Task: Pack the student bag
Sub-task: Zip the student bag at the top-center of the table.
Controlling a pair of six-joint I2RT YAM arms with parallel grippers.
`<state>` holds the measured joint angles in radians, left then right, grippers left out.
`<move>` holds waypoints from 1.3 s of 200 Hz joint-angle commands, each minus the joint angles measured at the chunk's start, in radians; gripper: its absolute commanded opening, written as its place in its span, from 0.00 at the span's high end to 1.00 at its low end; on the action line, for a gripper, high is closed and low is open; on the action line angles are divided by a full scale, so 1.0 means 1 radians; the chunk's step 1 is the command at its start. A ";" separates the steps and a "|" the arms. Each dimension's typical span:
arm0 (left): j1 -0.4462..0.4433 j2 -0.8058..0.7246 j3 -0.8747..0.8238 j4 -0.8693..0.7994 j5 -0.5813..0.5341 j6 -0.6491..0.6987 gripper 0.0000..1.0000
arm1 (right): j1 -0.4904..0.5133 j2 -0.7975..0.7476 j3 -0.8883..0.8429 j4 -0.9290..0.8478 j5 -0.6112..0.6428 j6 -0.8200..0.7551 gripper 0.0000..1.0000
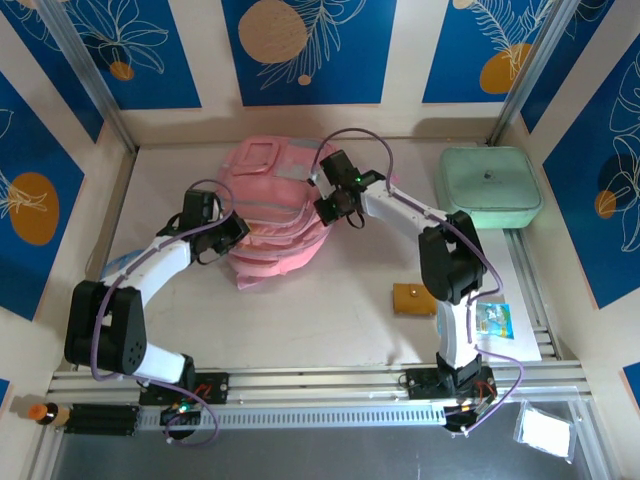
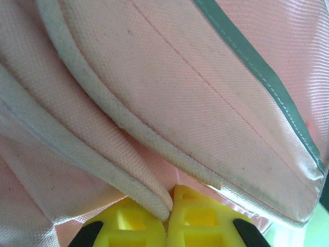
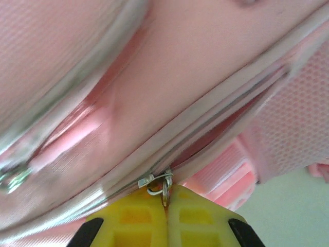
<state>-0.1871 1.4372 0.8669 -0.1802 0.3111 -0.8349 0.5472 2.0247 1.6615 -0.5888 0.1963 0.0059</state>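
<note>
Right gripper (image 3: 165,194) pinches the zipper pull (image 3: 156,184) of the student bag (image 1: 272,205), plain from its wrist; left gripper (image 2: 168,207) clamps piping (image 2: 103,124).

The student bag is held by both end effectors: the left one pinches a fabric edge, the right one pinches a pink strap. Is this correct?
Not quite. In the right wrist view the right end effector pinches the metal zipper pull, not a pink strap. The left end effector does pinch a fabric edge of the student bag.

The student bag (image 2: 154,77) is matt woven cloth (grey trim (image 2: 247,60) glossier); zipper pull (image 3: 163,186), shiny metal.
</note>
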 commanded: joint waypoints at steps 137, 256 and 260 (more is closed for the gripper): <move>0.014 0.034 -0.011 -0.031 0.084 0.036 1.00 | -0.119 -0.209 -0.082 0.012 -0.194 0.436 0.41; 0.015 0.023 -0.016 -0.038 0.092 0.030 0.97 | -0.028 0.110 0.232 -0.014 -0.359 0.404 0.33; 0.015 0.023 -0.016 -0.038 0.092 0.030 0.97 | -0.026 0.117 0.239 -0.019 -0.362 0.400 0.33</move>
<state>-0.1787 1.4696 0.8589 -0.1722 0.3664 -0.8288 0.5121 2.0995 1.8210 -0.5594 -0.1356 0.4419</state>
